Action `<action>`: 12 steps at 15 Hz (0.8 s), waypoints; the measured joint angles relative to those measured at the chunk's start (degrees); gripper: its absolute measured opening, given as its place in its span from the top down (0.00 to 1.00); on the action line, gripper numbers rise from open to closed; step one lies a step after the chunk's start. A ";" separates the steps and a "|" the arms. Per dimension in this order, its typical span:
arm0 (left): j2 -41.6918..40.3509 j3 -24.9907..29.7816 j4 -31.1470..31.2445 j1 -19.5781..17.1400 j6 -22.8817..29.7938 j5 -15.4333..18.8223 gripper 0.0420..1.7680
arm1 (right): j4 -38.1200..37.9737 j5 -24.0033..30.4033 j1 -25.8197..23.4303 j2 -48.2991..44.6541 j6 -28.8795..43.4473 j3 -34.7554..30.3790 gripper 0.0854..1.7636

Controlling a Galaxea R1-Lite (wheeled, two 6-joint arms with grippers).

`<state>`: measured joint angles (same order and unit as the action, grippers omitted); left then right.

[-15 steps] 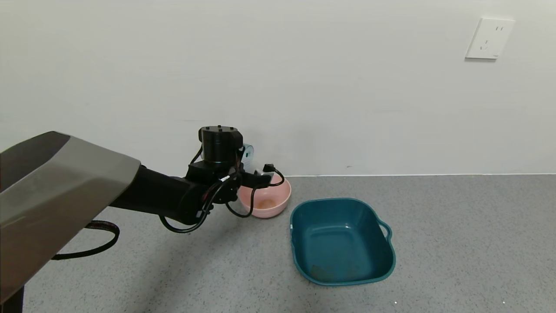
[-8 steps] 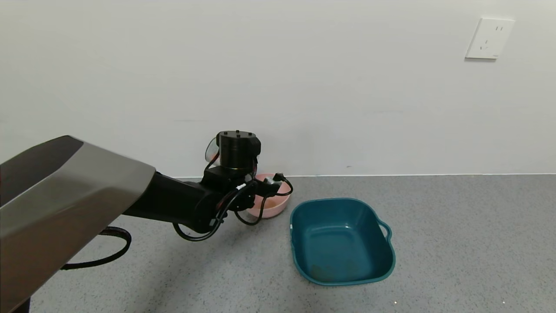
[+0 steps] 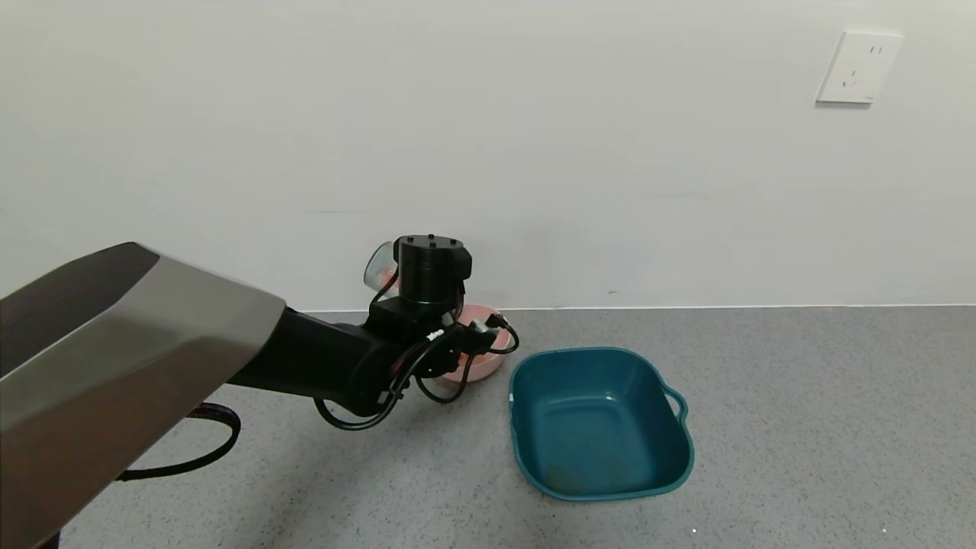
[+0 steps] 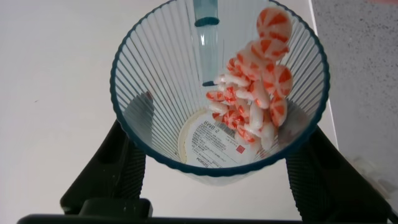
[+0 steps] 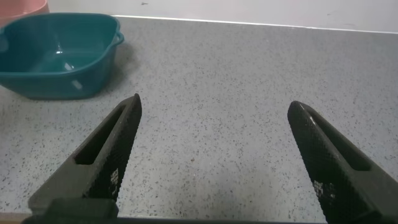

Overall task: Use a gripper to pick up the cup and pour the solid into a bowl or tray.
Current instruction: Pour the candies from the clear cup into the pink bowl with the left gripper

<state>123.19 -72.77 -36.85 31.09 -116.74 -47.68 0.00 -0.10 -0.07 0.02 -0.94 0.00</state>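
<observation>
My left gripper [image 4: 217, 171] is shut on the cup [image 4: 217, 93], one black finger on each ribbed side. The cup is tipped, and I look into its mouth. The solid [image 4: 258, 93], orange-and-white round pieces, is heaped against the cup wall up to the rim. In the head view the cup [image 3: 379, 268] sticks out to the left of the black wrist [image 3: 431, 267]. It is held above the pale pink bowl [image 3: 482, 368], which is mostly hidden behind the gripper and cables. My right gripper [image 5: 214, 124] is open and empty over the bare speckled surface.
A dark teal square basin [image 3: 601, 422] with handles stands just right of the pink bowl; it also shows in the right wrist view [image 5: 56, 56]. The white wall runs close behind the bowl. A wall socket [image 3: 858, 67] is at the upper right.
My left arm has moved right and slightly back over the pink bowl. The wrist has turned, so the cup went from the wrist's right side to its left and is tipped.
</observation>
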 joint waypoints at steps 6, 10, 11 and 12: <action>0.66 0.06 0.96 1.18 -0.68 -1.16 0.27 | 0.00 0.00 -0.02 0.00 0.00 0.00 0.03; 0.74 0.05 1.00 1.60 -0.66 -1.55 0.27 | 0.00 0.00 0.00 0.00 -0.02 0.00 0.03; 0.74 0.05 0.98 1.57 -0.60 -1.63 0.27 | 0.00 0.00 0.00 0.00 -0.02 0.00 0.03; 0.73 0.06 0.96 1.60 -0.52 -1.63 0.27 | 0.00 0.00 0.00 0.00 0.00 0.00 0.03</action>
<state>123.92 -72.70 -35.89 32.68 -117.26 -49.31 0.00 -0.10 -0.07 0.02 -0.94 0.00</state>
